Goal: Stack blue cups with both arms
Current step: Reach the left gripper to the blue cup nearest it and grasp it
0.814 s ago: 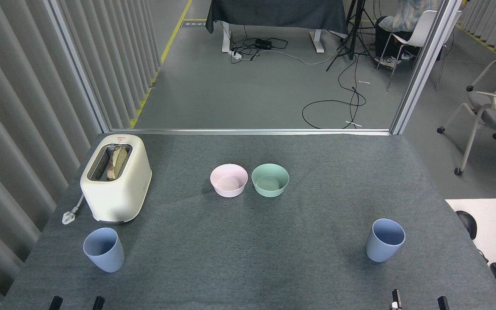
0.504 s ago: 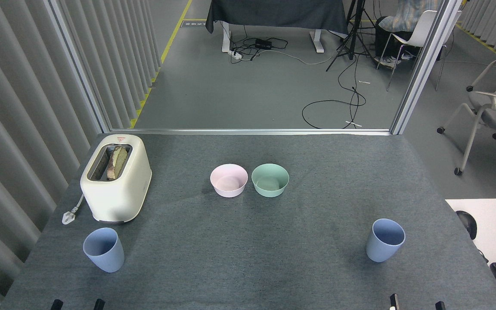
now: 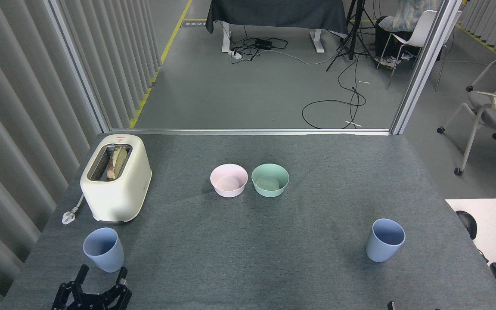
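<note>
Grey felt covers the table (image 3: 248,258), with a cream toaster (image 3: 116,178) holding bread at ten o'clock and a pink bowl (image 3: 228,180) just beside a green bowl (image 3: 270,180) near the centre. One blue cup (image 3: 103,249) stands upright at eight o'clock just in front of the toaster, and the other blue cup (image 3: 385,240) stands upright at four o'clock, well apart from the first. At seven o'clock the left gripper (image 3: 100,279) has its black fingers spread wide just below the near cup, holding nothing, while of the right gripper (image 3: 391,305) only a dark tip shows at the bottom edge at five o'clock, so I cannot tell how it stands.
</note>
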Robot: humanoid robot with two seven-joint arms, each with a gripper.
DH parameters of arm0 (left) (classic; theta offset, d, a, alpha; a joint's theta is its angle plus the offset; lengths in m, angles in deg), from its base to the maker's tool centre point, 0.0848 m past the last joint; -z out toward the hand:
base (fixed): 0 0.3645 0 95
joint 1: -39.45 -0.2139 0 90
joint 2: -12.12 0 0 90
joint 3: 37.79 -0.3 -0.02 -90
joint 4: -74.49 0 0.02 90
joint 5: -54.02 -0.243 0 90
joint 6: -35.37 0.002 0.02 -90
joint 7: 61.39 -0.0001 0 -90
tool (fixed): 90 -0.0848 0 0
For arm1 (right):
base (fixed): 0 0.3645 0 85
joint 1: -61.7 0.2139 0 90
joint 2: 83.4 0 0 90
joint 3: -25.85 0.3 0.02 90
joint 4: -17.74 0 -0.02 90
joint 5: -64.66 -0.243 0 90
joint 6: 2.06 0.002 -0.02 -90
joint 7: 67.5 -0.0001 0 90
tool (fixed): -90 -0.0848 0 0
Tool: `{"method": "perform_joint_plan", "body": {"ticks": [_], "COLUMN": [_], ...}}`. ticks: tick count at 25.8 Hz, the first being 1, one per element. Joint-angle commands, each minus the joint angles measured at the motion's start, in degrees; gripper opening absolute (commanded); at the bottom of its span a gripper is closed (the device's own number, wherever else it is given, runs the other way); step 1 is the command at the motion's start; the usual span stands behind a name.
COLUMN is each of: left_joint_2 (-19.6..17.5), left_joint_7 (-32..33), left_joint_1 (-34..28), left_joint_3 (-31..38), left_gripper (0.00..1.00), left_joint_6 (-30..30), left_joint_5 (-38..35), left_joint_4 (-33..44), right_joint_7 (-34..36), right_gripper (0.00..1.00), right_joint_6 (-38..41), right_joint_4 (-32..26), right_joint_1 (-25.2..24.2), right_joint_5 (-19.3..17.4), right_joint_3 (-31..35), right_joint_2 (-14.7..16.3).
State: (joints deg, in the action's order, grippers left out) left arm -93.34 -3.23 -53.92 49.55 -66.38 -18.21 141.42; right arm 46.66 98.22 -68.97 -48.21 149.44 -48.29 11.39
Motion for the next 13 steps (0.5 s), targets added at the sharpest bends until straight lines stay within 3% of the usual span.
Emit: {"method": "perform_joint_plan", "body": {"ticks": [1, 8, 13], "left_joint_2": [0.2, 0.4, 0.3], "left_joint_7": [0.0, -0.6, -0.9], "left_joint_1": [3.2, 8.7, 8.6], "left_joint_3": [-1.3, -1.5, -1.5], "left_gripper": [1.0, 1.0, 1.0], "left_joint_6": [0.0, 0.8, 1.2], "left_joint_5": [-1.9, -1.9, -1.6], "left_joint_4": [-4.0, -13.1, -13.9], "right_joint_7": [0.0, 0.0, 0.0], "right_gripper": [1.0, 1.0, 1.0], "right_joint_6": [-0.1, -0.2, -0.2], "right_joint_4": [0.0, 0.0, 0.0], "right_joint_1": [0.1, 0.0, 0.1], "right_joint_5": [-0.1, -0.1, -0.1], "right_joint_3": [0.1, 0.1, 0.1], "right_joint_2": [0.0, -0.1, 0.0]}}
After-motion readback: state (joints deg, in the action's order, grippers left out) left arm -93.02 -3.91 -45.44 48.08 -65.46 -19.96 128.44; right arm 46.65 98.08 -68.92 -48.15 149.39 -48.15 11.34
